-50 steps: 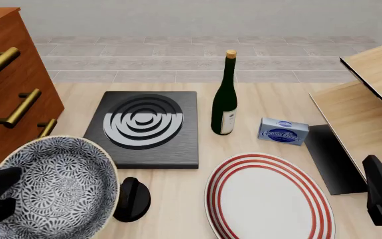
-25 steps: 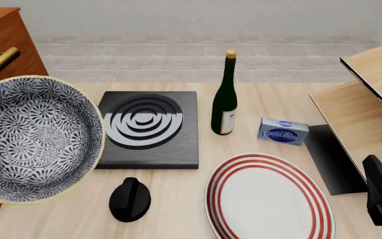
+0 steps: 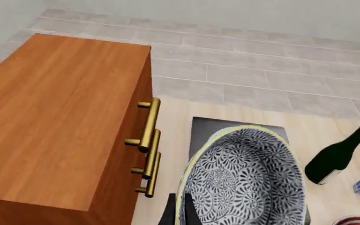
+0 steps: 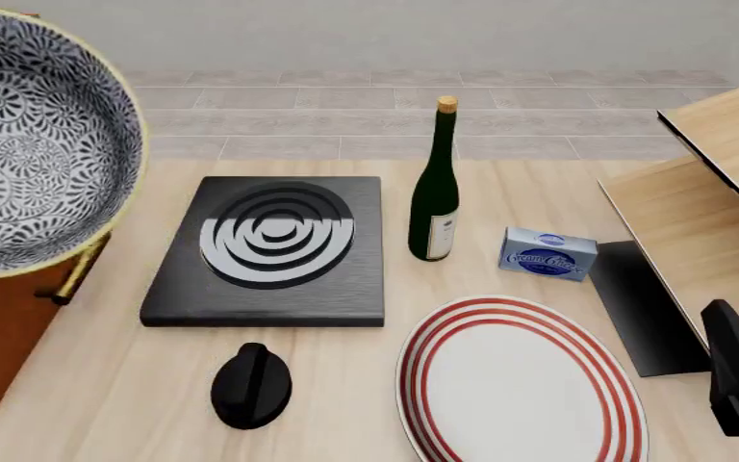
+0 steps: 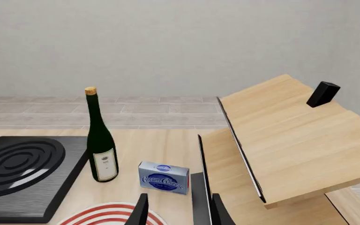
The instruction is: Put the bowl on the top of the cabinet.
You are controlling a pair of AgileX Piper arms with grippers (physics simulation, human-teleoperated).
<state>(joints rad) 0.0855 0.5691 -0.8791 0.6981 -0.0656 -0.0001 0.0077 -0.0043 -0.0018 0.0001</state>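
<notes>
**A:** Grey-blue floral bowl fills the upper left of the front frame, one of it, covering most of the reddish-brown cabinet. What else do you count?

**B:** One green bottle at centre, one black hob with grey rings, one red-ringed plate at lower centre, one small blue box, one black knob low down, and two pale wooden boards at the right edge.

**A:** Against the earlier frames?

**B:** The bowl has climbed from the lower left corner to the upper left. Everything else sits as it did.

**A:** Any writing?

**B:** The box has white script, too small for me to read. The bottle's label is illegible too.

**A:** The grippers?

**B:** In the left wrist picture the left gripper shows only as a dark sliver at the bowl's rim, gripping it, beside the cabinet and its three brass handles. The right gripper hangs with its fingers parted, holding nothing.
</notes>
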